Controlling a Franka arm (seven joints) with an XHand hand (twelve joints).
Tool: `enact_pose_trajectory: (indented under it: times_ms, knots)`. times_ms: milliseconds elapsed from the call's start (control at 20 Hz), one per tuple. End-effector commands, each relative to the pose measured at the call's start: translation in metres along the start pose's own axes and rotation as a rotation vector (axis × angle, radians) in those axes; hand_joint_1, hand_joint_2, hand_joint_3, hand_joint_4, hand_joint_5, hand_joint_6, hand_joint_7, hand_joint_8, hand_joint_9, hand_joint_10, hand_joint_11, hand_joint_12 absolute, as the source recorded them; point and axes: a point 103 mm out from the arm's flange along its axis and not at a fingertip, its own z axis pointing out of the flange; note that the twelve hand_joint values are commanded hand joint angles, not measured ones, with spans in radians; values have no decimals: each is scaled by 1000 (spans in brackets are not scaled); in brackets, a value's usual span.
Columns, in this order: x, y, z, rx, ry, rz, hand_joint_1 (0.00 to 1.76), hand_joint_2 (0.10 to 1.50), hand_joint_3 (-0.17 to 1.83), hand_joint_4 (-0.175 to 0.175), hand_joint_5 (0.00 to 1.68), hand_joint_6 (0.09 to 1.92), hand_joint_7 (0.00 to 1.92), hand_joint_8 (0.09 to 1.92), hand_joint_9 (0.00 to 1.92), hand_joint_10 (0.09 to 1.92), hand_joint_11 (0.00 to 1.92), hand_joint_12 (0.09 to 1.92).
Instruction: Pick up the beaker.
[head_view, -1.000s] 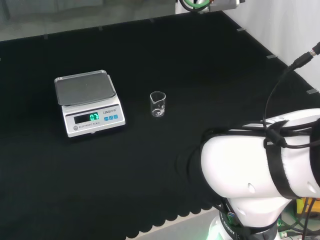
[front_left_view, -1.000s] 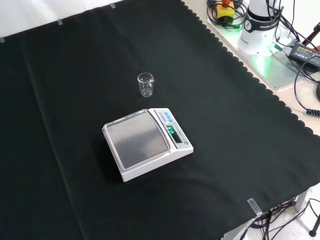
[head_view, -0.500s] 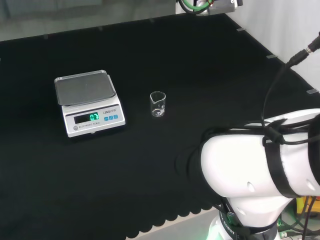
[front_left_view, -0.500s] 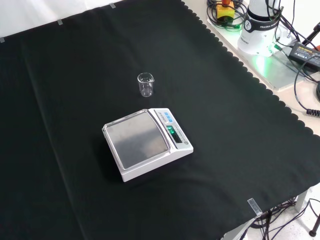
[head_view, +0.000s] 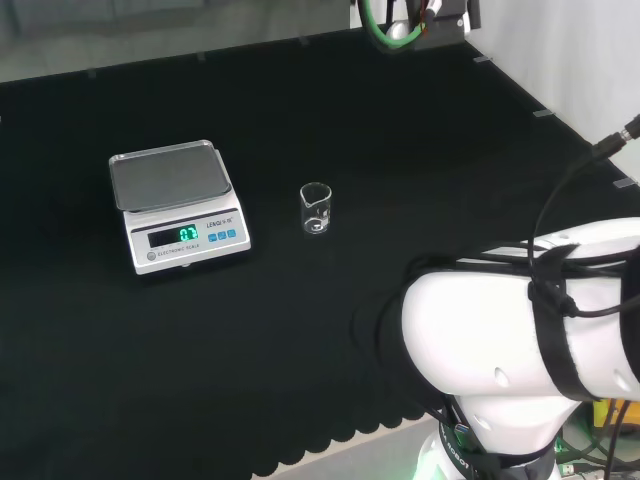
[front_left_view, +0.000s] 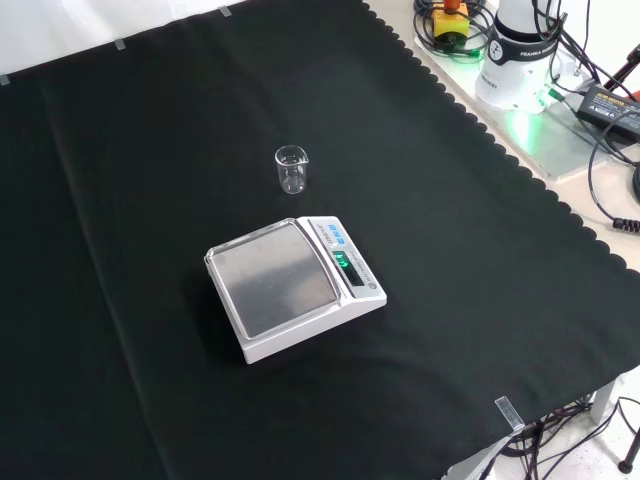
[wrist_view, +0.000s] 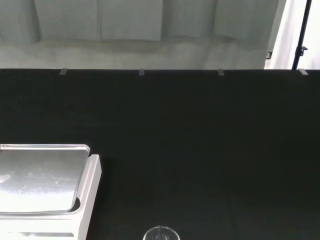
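Note:
A small clear glass beaker (head_view: 315, 208) stands upright and looks empty on the black cloth, just right of the scale in the head view. In the front view the beaker (front_left_view: 291, 168) stands a little beyond the scale. The wrist view catches only the beaker's rim (wrist_view: 161, 233) at the picture's edge, so the wrist is high and well back from it. At the head view's top edge, a dark part at the arm's end with green cable (head_view: 415, 20) hangs far from the beaker.
A white digital scale (head_view: 178, 205) with a steel pan and a lit green display sits beside the beaker, also in the front view (front_left_view: 292, 288) and wrist view (wrist_view: 45, 185). The arm's big white link (head_view: 520, 330) stands at the head view's lower right.
In the head view the dark part at the arm's end has come down further into the picture at the top edge. The beaker and the scale have not moved.

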Motion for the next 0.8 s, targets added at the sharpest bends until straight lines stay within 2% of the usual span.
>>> enact_pose_trajectory:
  times_ms: [50,300,500,800]
  knots:
    - [0,41,87,42,83,1,0,981,219,-26,105,87,0,563,53,799,7,1539]
    - [-10,63,135,40,125,32,16,975,218,-26,121,87,0,597,67,818,8,1541]
    - [-13,74,160,25,141,44,35,968,216,-29,148,87,0,651,78,832,8,1543]
    - [-12,85,196,86,171,50,46,965,215,-32,176,87,10,694,94,843,9,1545]
